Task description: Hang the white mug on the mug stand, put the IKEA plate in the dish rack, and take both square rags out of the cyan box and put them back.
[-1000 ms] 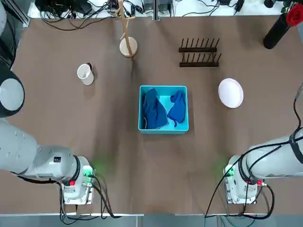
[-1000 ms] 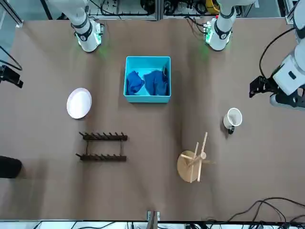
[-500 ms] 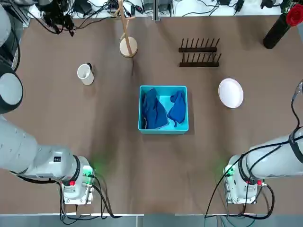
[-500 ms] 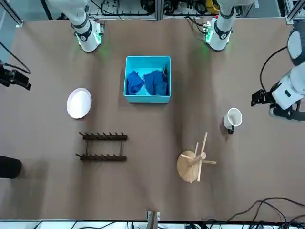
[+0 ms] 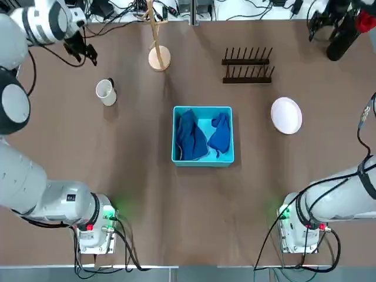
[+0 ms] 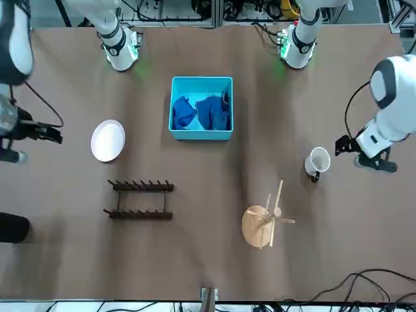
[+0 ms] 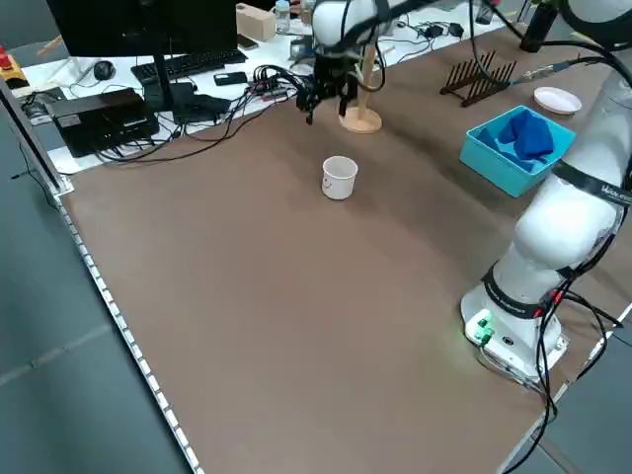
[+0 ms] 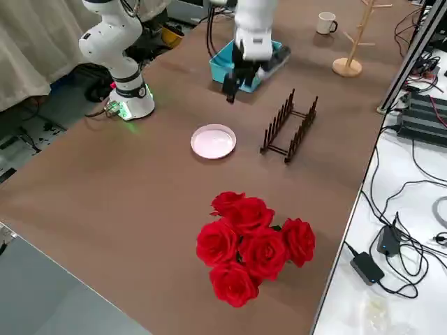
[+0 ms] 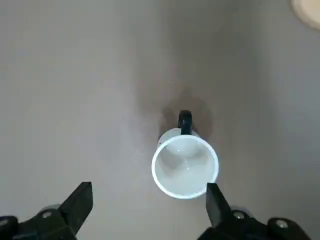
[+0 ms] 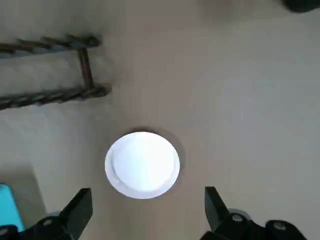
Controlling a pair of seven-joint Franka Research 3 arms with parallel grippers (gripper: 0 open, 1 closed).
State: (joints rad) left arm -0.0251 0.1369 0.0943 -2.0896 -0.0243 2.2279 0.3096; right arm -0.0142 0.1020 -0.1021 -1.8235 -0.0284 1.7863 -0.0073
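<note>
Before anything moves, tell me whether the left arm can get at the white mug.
Probably yes: the left gripper hangs above the table near the white mug, fingers open, and nothing stands between them.

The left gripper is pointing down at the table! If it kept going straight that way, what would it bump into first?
Probably the white mug: it sits just ahead of the left gripper, nearer one finger, though depth is hard to judge.
</note>
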